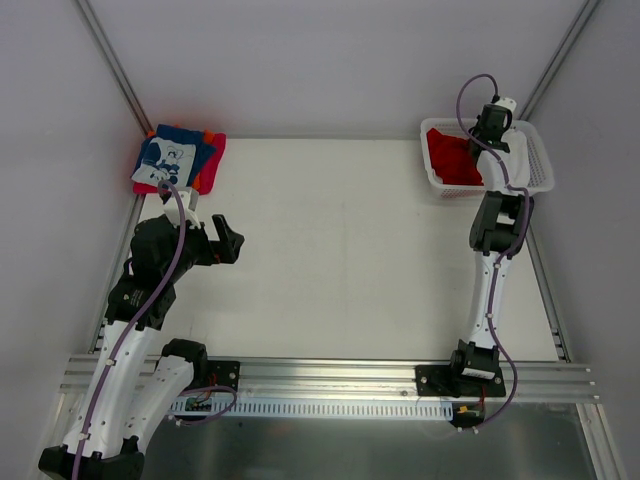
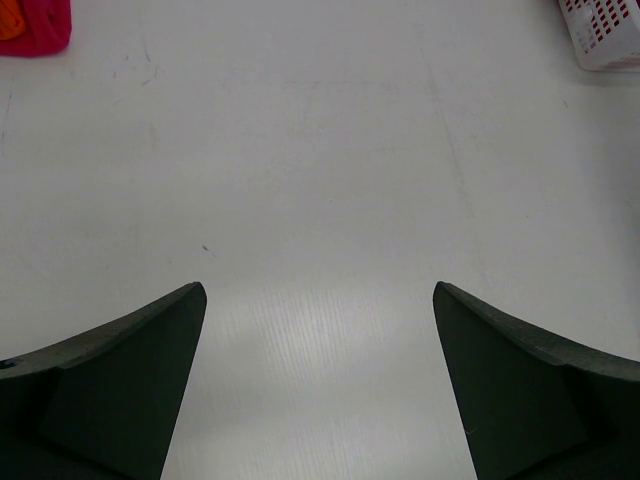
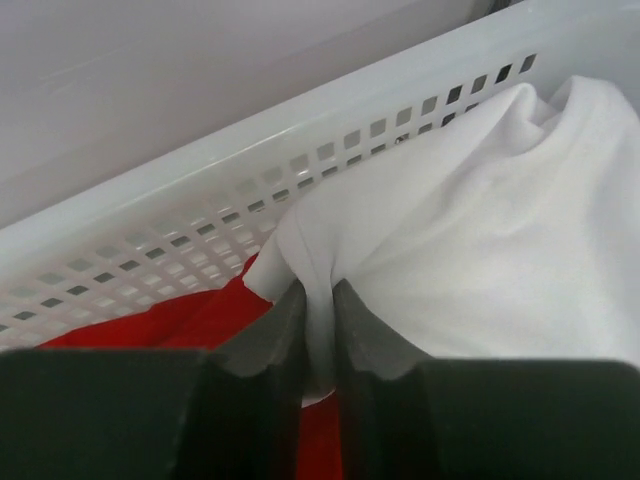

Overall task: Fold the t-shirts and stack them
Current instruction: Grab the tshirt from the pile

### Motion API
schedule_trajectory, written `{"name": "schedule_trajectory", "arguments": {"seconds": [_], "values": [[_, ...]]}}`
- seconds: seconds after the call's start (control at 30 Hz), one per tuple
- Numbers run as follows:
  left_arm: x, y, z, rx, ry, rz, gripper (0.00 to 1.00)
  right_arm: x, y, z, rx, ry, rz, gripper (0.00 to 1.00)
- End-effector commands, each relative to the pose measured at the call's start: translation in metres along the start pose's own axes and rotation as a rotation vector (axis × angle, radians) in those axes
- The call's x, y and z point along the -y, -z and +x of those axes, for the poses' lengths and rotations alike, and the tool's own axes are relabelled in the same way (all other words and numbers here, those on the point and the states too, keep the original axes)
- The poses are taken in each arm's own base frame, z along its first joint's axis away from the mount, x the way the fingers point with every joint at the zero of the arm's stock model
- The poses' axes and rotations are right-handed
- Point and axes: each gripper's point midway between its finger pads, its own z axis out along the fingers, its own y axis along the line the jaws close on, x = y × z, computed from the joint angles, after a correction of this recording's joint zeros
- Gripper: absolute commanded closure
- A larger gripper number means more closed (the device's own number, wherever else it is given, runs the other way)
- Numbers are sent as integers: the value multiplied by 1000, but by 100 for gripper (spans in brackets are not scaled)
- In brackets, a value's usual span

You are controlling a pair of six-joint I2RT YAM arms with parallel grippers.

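Observation:
A white t-shirt (image 3: 480,230) lies bunched in the white lattice basket (image 3: 200,220) on top of a red t-shirt (image 3: 190,325). My right gripper (image 3: 319,300) is shut on a fold of the white cloth, which sticks up between the two dark fingers. From above, the right arm reaches into the basket (image 1: 535,160), where red cloth (image 1: 452,158) shows. A folded stack of t-shirts (image 1: 178,160), blue with a white print on red and orange, sits at the far left corner. My left gripper (image 2: 320,300) hangs open over bare table, holding nothing.
The basket stands at the far right corner of the white table (image 1: 350,250). Grey walls (image 1: 330,60) close the back and sides. A corner of the red stack (image 2: 35,25) and of the basket (image 2: 605,35) show at the top of the left wrist view.

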Motion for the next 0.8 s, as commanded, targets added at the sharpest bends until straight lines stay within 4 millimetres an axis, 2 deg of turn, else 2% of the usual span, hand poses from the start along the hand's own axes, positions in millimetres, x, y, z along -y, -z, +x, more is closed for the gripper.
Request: {"name": "schedule_trajectory", "arguments": {"seconds": [0.0,0.03,0.27,0.33,0.37,0.43,0.47,0.57,0.6,0.67,0.7,0.73,0.77], "values": [[3,2,-8,25,-17,11,1,9,8,-38,97,4,42,91],[2,2,-8,24,-16,11,1,11,8,-39,99,6,53,99],[4,1,-8,21,-17,16,1,18,16,-45,107,22,82,100],[4,1,-7,19,-17,19,1,21,24,-55,125,16,96,100],[5,2,-8,21,-16,22,1,23,37,-71,148,6,105,100],[6,3,-9,24,-16,28,1,25,55,-90,176,-38,110,100],[6,3,-8,22,-14,31,1,24,78,-117,218,-64,97,99],[7,4,-9,28,-15,36,1,12,121,-159,277,-98,55,99],[8,5,-10,31,-16,38,1,2,155,-188,324,-102,28,99],[8,6,-11,37,-16,38,1,-11,192,-213,365,-81,-5,99],[8,7,-12,42,-16,38,1,-23,231,-234,398,-71,-37,100],[9,8,-13,48,-15,39,1,-30,252,-244,417,-64,-55,99],[10,9,-13,48,-16,42,1,-44,272,-242,401,-30,-89,99]]}}
